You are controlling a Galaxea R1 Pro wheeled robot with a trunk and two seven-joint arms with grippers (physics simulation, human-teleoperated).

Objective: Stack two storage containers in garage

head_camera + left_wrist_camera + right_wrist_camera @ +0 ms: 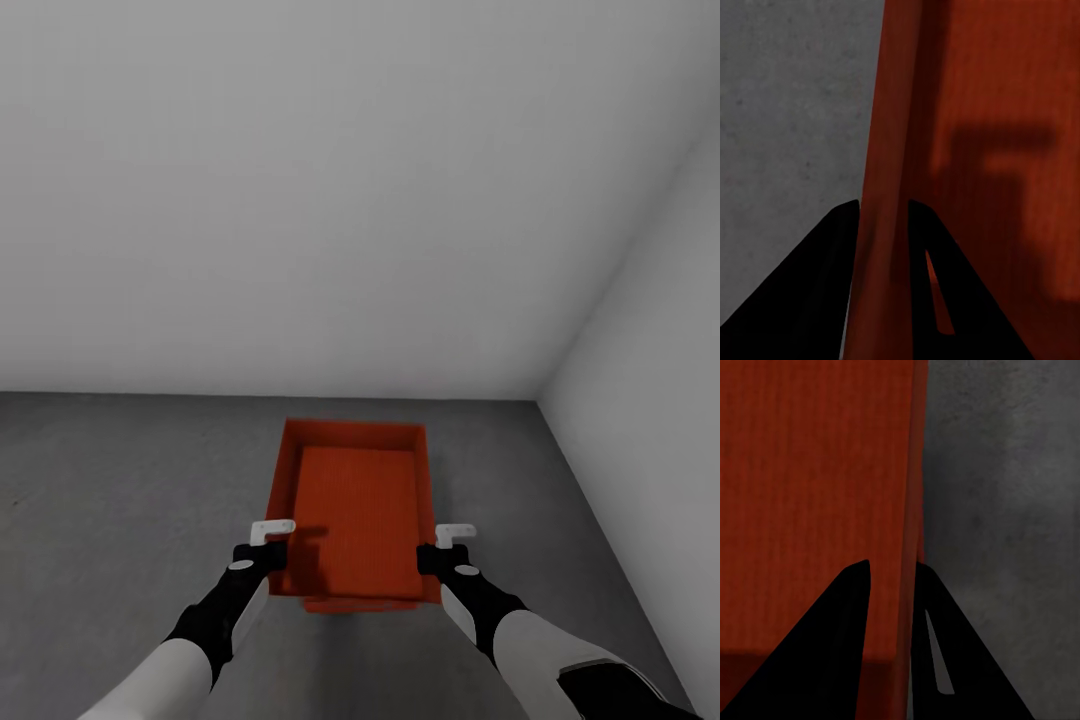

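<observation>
Holding the orange bin point(355, 510) by both long side walls, you have the left claw point(268, 545) pinched on one rim and the right claw point(448, 548) pinched on the other, each wall caught between its fingers. It sits at lower centre of the frame, over the grey concrete floor point(120, 480); a second orange edge point(360, 605) shows beneath its near end, so it may already be on the other bin, though that is hard to tell. Keep both sides level, square it up, and let go together. The pale walls point(640, 400) meet in a corner at right; leave room there.
</observation>
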